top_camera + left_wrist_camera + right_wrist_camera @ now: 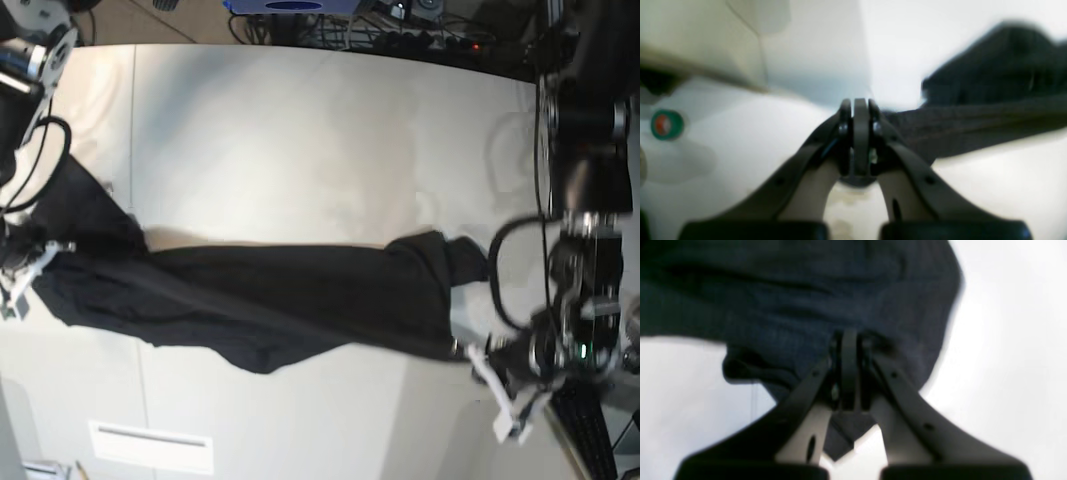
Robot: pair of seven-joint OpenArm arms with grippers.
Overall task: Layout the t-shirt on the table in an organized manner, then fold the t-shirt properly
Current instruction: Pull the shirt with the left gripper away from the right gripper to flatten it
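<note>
Black t-shirt stretched across table in base view, wrist views show left pincer and right pincer each pinching it

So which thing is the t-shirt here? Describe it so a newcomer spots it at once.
Start at the wide off-white table in the base view. Across its middle runs one long black band of cloth, the t-shirt, pulled between the left gripper and the right gripper. Unlike the small white vent panel nearby, it is dark, soft and creased.

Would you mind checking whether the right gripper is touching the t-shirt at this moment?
Touching. The right wrist view shows the right gripper with its jaws shut on a bunched fold of the t-shirt, black cloth pinched between them.
</note>
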